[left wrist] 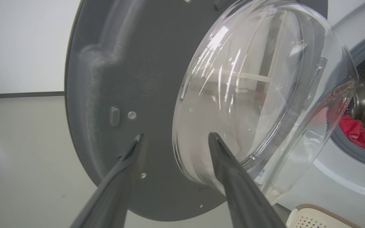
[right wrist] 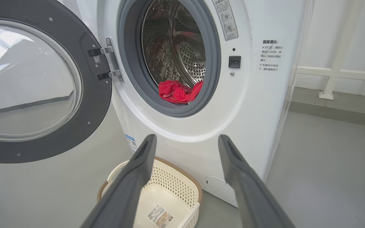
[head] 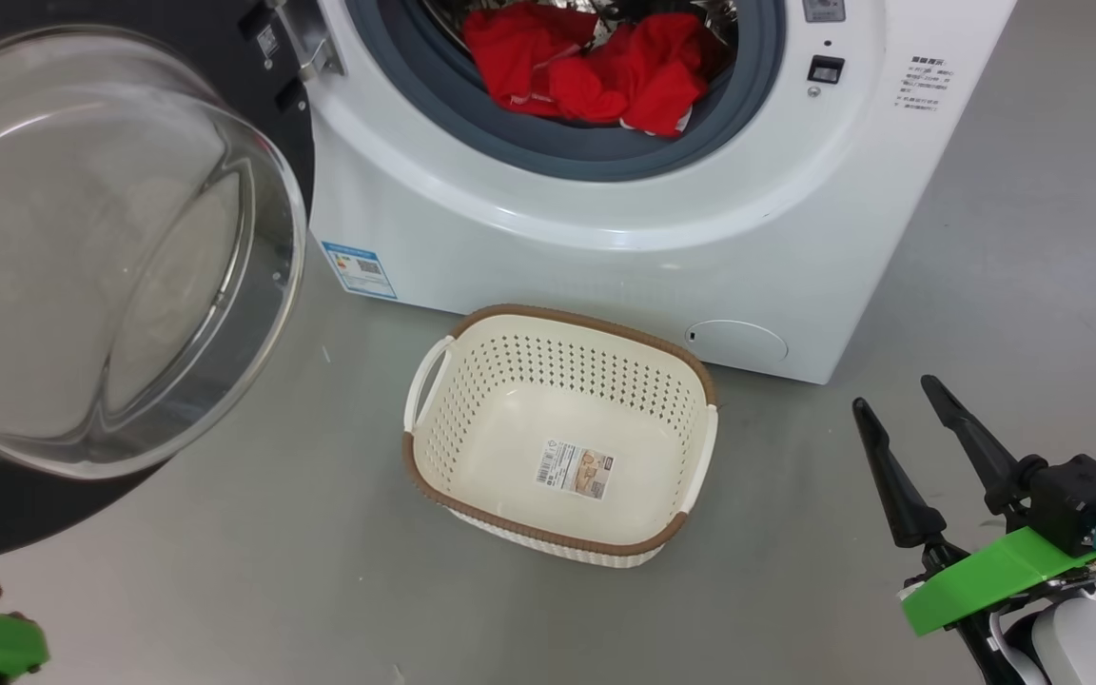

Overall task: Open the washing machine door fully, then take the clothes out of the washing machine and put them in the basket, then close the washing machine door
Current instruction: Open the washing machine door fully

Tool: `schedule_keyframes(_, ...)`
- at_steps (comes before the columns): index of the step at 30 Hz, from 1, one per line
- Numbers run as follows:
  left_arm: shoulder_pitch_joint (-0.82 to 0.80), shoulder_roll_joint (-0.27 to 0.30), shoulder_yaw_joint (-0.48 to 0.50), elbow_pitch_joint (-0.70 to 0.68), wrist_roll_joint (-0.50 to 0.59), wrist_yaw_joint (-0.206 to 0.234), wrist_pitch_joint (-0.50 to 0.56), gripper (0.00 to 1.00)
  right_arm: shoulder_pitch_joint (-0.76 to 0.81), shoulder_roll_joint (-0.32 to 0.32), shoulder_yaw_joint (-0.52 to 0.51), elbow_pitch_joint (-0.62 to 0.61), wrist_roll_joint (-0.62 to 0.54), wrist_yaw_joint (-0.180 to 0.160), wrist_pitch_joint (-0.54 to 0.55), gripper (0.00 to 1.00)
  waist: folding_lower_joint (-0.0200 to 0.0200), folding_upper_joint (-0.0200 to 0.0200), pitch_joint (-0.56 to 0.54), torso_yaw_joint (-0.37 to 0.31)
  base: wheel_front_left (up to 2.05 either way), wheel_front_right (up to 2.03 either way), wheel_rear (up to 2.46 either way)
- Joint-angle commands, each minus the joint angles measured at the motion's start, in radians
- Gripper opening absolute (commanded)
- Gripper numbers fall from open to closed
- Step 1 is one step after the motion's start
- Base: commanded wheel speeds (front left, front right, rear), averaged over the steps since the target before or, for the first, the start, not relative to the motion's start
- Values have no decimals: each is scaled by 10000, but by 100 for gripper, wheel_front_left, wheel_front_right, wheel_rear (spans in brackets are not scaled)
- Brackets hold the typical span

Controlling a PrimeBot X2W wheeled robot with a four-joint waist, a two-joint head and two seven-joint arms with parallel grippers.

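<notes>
The washing machine door [head: 110, 257] is swung wide to the left, its glass bowl facing me. My left gripper [left wrist: 176, 137] is open just before the door's [left wrist: 122, 95] dark inner face, one finger on each side of the bowl's lower edge, holding nothing. The white washing machine [head: 605, 247] shows its grey ring and steel drum. Red clothes [head: 596, 71] lie at the drum's front lip, also seen as clothes [right wrist: 177, 91] in the right wrist view. The cream basket [head: 586, 323] stands on the floor before the machine. My right gripper [head: 895, 395] is open and holds nothing, to the right of the basket.
Grey floor lies to the left, right and front of the basket. A white wall with a dark skirting line [left wrist: 21, 94] lies behind the door. A white rail [right wrist: 337, 72] runs along the wall right of the machine. The open door takes up the room on the left.
</notes>
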Motion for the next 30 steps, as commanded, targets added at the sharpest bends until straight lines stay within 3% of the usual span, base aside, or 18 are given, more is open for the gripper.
schedule_keyframes(1, 178, 275, 104, -429, -82, -52, -40, 100, 73, -100, 114, -243, 26, 63, -65, 100, 0, 0, -36, -52, 0, 0, 0)
schedule_keyframes(15, 1603, -96, -2010, -2179, -936, -53, -40, 100, 428, 108, -346, -400, 33, 63, -65, 100, 0, 0, -341, -883, 0, 0, 0)
schedule_keyframes(30, 2414, 116, -3687, -3133, -1411, -53, -40, 100, 660, 409, -856, -511, 23, 63, -65, 100, 0, 0, -410, -2408, 0, 0, 0)
